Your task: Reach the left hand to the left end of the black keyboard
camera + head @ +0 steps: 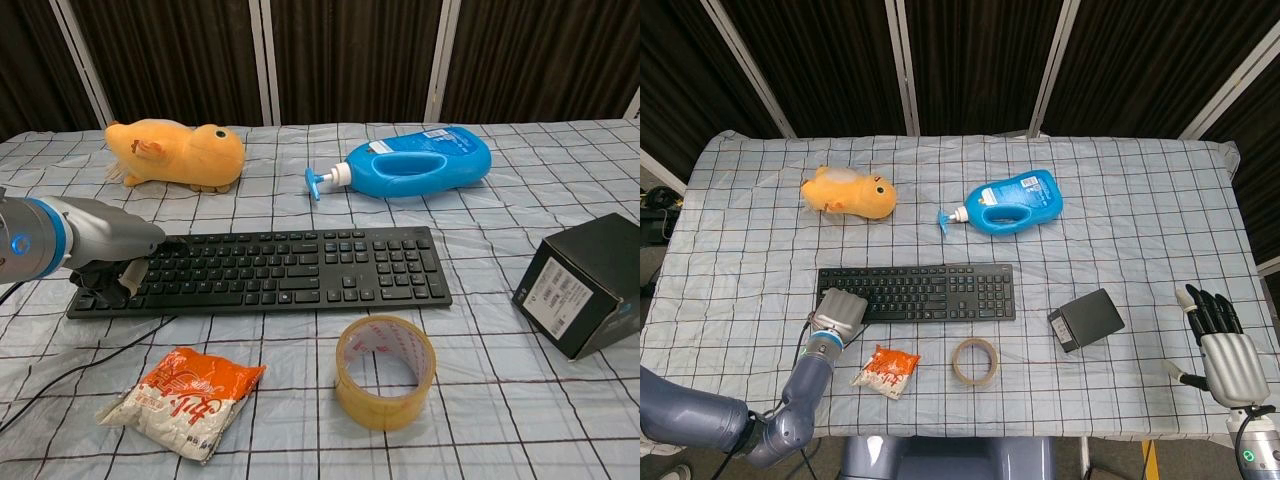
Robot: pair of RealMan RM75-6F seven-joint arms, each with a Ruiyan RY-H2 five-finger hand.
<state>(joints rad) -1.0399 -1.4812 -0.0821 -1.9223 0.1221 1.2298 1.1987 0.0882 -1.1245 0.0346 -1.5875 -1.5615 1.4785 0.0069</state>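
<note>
The black keyboard (925,292) (270,270) lies across the middle of the checked cloth. My left hand (839,313) (112,262) sits over its left end, fingers curled down onto the keys and front edge; whether it grips or only rests there is unclear. Its fingertips are hidden under the grey back of the hand. My right hand (1223,350) stays far off at the table's right front edge, fingers extended and apart, holding nothing.
An orange plush toy (849,193) and a blue pump bottle (1012,203) lie behind the keyboard. In front are an orange snack packet (887,370), a tape roll (974,361) and a black box (1086,320). A black cable (70,370) trails from the keyboard's left end.
</note>
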